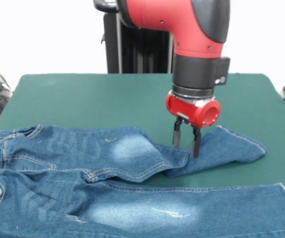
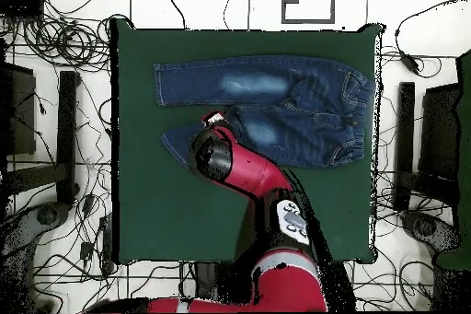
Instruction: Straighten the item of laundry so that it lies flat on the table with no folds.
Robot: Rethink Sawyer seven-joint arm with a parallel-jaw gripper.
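The jeans [image 1: 83, 168] lie on the dark green surface [image 1: 83, 99], spread across its near part in the front view, with the waistband at the left and the legs running to the right. The near leg is stretched out almost straight, its hem close to the right edge of the picture, and a pale faded patch shows at the knee. The far leg is not flat: it bends at the knee, where another pale patch sits, and its lower part is folded so that the cloth overlaps in a crease before the hemmed end angles off to the far right. A metal button and orange-tan stitching show at the waistband on the left.

The red and black arm [image 1: 192, 29] comes down over the folded far leg. The pincer [image 1: 186, 139] points down at a slight tilt with its two dark fingers [image 1: 177, 135] standing a little apart, their tips at the denim near the crease; nothing is seen gripped between them, so it reads as released.

In the overhead view the jeans [image 2: 276, 98] occupy the far half of the surface [image 2: 166, 209], and the arm covers the bent leg's lower part.
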